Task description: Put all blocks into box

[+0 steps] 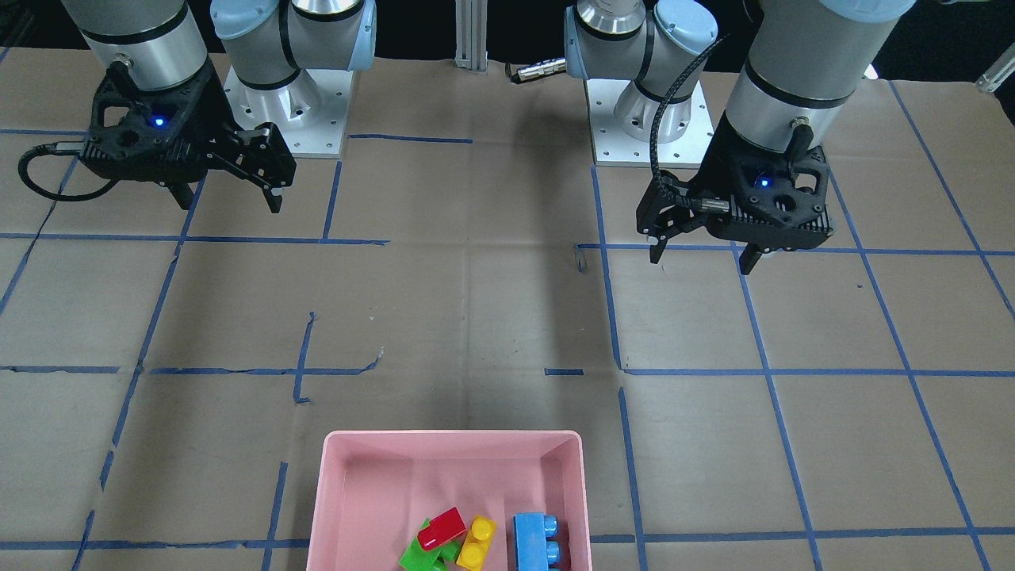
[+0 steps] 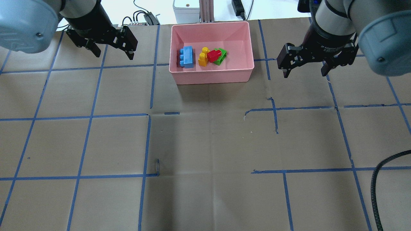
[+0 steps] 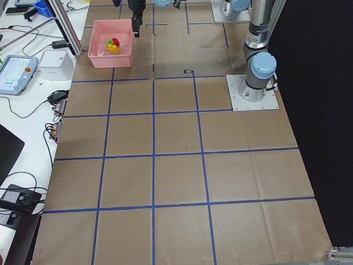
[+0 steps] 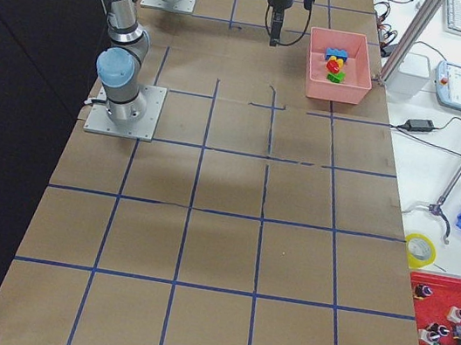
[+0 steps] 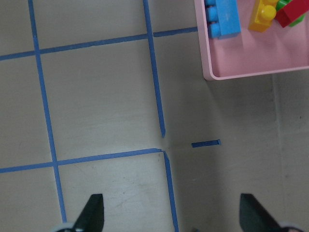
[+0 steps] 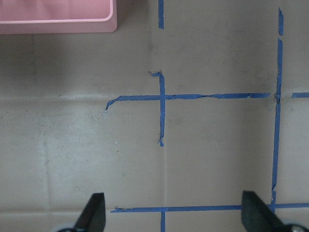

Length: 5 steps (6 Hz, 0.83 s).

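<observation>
The pink box [image 2: 212, 77] stands at the table's far middle edge and holds all the blocks. The light blue block [image 2: 187, 57] lies at the left, the yellow block [image 2: 203, 57] beside it, and the red block [image 2: 213, 55] rests partly on the green block [image 2: 222, 54]. My left gripper [image 2: 113, 54] is open and empty, above the table left of the box. My right gripper [image 2: 305, 72] is open and empty, right of the box. The left wrist view shows the box corner [image 5: 212, 72] with the blue block [image 5: 224, 19] and yellow block [image 5: 263, 17].
Brown paper with blue tape lines [image 2: 147, 144] covers the table. Off the table's ends lie a tablet [image 3: 12, 74], cables, a red tray of small parts [image 4: 442, 336] and a tape roll [image 4: 419, 249]. The arm base plates [image 1: 646, 119] sit at the robot's side.
</observation>
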### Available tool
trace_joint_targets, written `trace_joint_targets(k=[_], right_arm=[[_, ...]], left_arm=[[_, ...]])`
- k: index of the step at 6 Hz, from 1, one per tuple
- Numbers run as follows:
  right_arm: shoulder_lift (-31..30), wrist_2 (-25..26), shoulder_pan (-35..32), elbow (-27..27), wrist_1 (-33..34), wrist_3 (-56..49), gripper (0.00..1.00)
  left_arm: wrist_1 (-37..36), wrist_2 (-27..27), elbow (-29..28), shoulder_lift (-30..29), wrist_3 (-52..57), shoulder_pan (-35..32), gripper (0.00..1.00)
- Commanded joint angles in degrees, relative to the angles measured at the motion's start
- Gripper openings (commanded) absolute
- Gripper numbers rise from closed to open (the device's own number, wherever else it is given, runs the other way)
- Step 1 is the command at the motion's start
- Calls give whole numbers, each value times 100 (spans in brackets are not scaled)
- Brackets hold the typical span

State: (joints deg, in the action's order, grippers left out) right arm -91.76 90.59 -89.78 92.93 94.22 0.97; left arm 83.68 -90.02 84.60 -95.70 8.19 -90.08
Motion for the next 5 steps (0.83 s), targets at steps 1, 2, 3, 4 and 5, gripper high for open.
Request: trace_joint_targets(k=[1,2,3,4,5], right_arm=[[0,-24,74,-3,8,-9,100],[0,-42,66,-11,95,8,100],[18,-16,65,15,96,0,100],[26,-15,74,15,105,0,100],[9,19,83,15,105,-9,100]], left_arm=[[8,19,82,139,16,-1,99],[16,28,91,183,16,34,99],[16,28,117,192,16,25,99],[16,37,118,201,16,25,99],[16,37,118,201,16,17,99]])
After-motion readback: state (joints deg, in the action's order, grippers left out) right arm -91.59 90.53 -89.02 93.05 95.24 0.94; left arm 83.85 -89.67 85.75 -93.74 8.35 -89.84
